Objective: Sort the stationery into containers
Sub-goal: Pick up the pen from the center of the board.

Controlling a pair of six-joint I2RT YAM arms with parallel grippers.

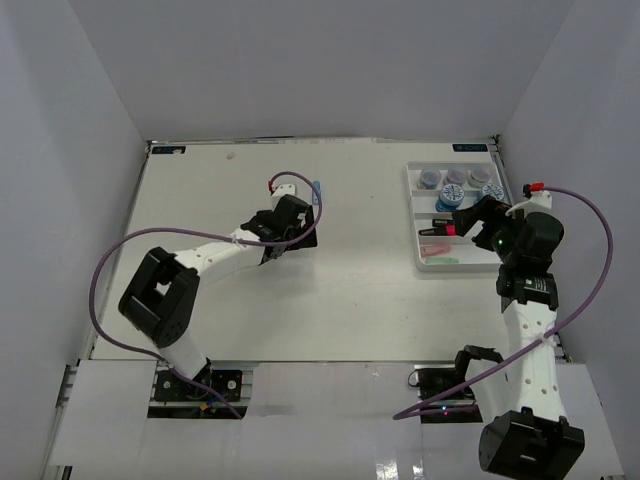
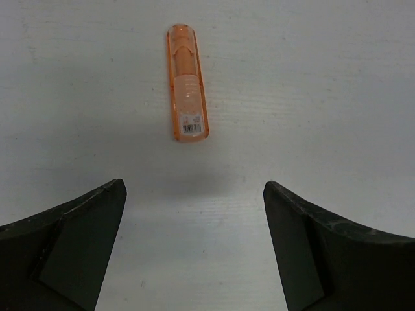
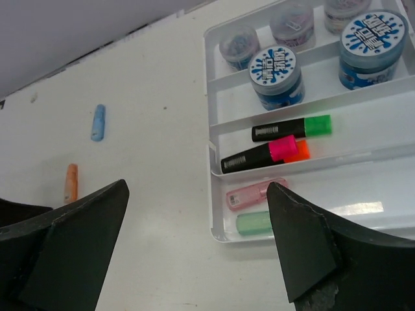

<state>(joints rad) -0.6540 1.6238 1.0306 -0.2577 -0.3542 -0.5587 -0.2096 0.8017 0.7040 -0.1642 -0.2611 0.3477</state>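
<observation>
We count one white tray (image 3: 369, 129) near the far right corner of the table (image 1: 350, 300). In it we count five round jars: three grey-lidded jars (image 3: 238, 44) and two blue-patterned jars (image 3: 277, 67). We count seven highlighters. Five are in the tray: a green-capped black highlighter (image 3: 292, 127), a pink-capped black highlighter (image 3: 259, 154), one showing only its orange cap (image 3: 300, 151), a pastel pink highlighter (image 3: 249, 194) and a pastel green highlighter (image 3: 253, 223). Two lie loose toward the table's far edge: a blue highlighter (image 3: 98, 122) and an orange highlighter (image 2: 187, 83).
</observation>
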